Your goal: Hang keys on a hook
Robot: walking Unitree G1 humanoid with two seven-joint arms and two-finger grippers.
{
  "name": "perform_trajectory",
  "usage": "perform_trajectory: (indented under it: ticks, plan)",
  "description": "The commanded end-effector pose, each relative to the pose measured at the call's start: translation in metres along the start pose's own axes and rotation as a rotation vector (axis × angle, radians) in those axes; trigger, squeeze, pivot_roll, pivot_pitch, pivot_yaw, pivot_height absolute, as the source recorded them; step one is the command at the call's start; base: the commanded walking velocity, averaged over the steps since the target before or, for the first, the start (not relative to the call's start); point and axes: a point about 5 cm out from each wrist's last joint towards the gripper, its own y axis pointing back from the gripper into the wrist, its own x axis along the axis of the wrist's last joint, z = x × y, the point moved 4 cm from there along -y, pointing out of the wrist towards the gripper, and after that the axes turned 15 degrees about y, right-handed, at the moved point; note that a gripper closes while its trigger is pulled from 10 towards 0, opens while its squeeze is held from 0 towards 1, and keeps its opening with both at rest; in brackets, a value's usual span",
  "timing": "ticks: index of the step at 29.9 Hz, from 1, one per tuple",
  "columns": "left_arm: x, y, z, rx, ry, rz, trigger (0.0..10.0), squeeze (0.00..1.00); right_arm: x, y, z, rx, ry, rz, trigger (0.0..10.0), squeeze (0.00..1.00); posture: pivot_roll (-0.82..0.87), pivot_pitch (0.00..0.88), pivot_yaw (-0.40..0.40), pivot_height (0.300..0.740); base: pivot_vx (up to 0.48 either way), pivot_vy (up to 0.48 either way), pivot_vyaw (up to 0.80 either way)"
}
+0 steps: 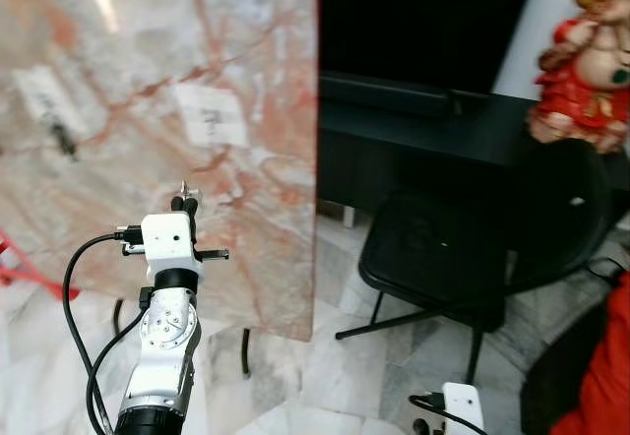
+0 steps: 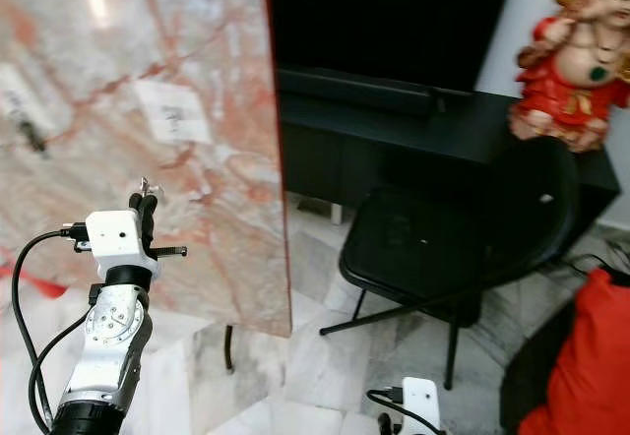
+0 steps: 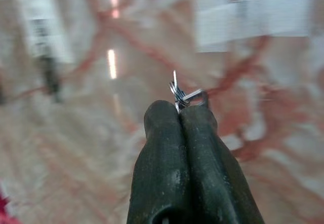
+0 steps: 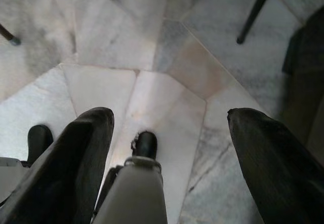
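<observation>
The left tool (image 3: pixel 179 113) is raised before the marble panel (image 1: pixel 148 81), its fingers pressed together on the keys (image 3: pixel 178 93), whose ring sticks out just past the fingertips. Up and to the left of the tool, a dark bunch of keys hangs on the panel below a white label. The right tool (image 4: pixel 167 127) hangs low over the marble floor (image 4: pixel 172 46), fingers spread wide and empty.

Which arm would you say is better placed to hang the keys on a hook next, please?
Left. The left gripper is raised before the marble panel, shut on the key ring, with a dark bunch of keys hanging up to its left. The right gripper hangs open over the floor.
</observation>
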Motion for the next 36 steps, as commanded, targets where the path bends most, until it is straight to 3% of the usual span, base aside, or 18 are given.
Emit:
perform_trajectory:
  ticks: [1,16,25,32,36]
  plan:
    - [0.006,-0.003,0.005,-0.025,0.004,0.017,10.0,0.00,-0.001,0.000,0.000,0.001,-0.023,0.006,10.0,0.00,0.06,0.000,-0.020,0.740,0.334,0.000,0.00]
    - [0.009,-0.005,0.011,-0.064,0.018,0.023,10.0,0.00,-0.005,0.001,0.002,0.009,-0.011,-0.001,10.0,0.00,0.06,0.000,-0.015,0.740,0.337,0.000,0.00]
    - [0.011,-0.002,0.016,-0.084,0.018,0.037,10.0,0.00,-0.005,0.001,0.002,0.015,-0.008,0.002,10.0,0.00,0.06,0.000,-0.014,0.740,0.000,0.000,0.00]
    - [0.015,0.000,0.019,-0.104,-0.019,0.055,10.0,0.00,-0.005,0.001,0.001,0.019,-0.007,0.003,10.0,0.00,0.06,0.000,-0.015,0.740,0.000,0.000,0.00]
    - [0.019,0.001,0.022,-0.122,-0.104,0.084,10.0,0.00,-0.005,0.001,0.001,0.024,-0.006,0.004,10.0,0.00,0.06,0.000,-0.016,0.740,0.000,0.000,0.00]
